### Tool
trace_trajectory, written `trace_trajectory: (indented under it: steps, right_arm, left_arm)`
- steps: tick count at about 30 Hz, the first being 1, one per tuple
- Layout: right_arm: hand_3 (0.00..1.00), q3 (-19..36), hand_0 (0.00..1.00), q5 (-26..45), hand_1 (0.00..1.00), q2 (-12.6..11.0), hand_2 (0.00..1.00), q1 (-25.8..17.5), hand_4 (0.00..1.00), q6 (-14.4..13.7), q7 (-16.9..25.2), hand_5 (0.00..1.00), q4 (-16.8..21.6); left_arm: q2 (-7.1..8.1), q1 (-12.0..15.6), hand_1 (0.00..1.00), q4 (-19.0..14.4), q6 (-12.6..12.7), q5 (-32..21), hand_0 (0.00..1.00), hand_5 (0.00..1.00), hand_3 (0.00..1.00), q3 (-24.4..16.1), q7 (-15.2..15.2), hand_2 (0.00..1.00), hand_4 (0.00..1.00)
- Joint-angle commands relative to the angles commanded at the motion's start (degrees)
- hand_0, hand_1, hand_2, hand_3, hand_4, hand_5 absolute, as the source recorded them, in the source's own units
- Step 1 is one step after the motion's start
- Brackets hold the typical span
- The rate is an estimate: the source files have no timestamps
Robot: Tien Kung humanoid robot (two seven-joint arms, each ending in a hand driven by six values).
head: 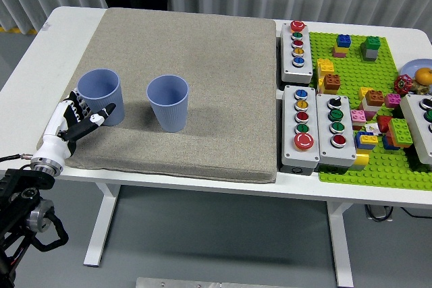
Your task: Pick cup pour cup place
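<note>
Two blue cups stand upright on the grey mat (202,38). The left cup (100,96) is near the mat's left edge and the right cup (168,102) stands a short way to its right. My left hand (79,119) sits just in front of and to the left of the left cup, fingers spread and holding nothing, thumb tip close to the cup's wall. I cannot tell if it touches the cup. The right hand is out of view.
Right of the mat stand grey button boxes (297,48) (301,126) (335,129). A green baseplate (381,72) with several toy bricks fills the right side, with another box (422,123) at the edge. The mat's far half is bare.
</note>
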Motion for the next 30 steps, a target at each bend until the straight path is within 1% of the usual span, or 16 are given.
trace_trajectory:
  steps: [12,30]
  right_arm:
    - [0.576,0.0,0.707,-0.2,0.632,0.1,0.588,-0.2,0.002,0.1,-0.1,0.132,0.0]
    - [0.576,0.0,0.707,-0.1,0.632,0.0,0.588,0.1,0.002,0.2,-0.1,0.128,0.0]
  left_arm:
    - [-0.52,-1.2,0.919,1.2,0.0,-0.2,0.929,0.202,0.930,1.3,0.0,0.998,0.861]
    - [-0.36,-3.2,0.918,2.5,0.1,-1.2,0.929,0.204,0.925,2.0,0.1,0.998,0.861]
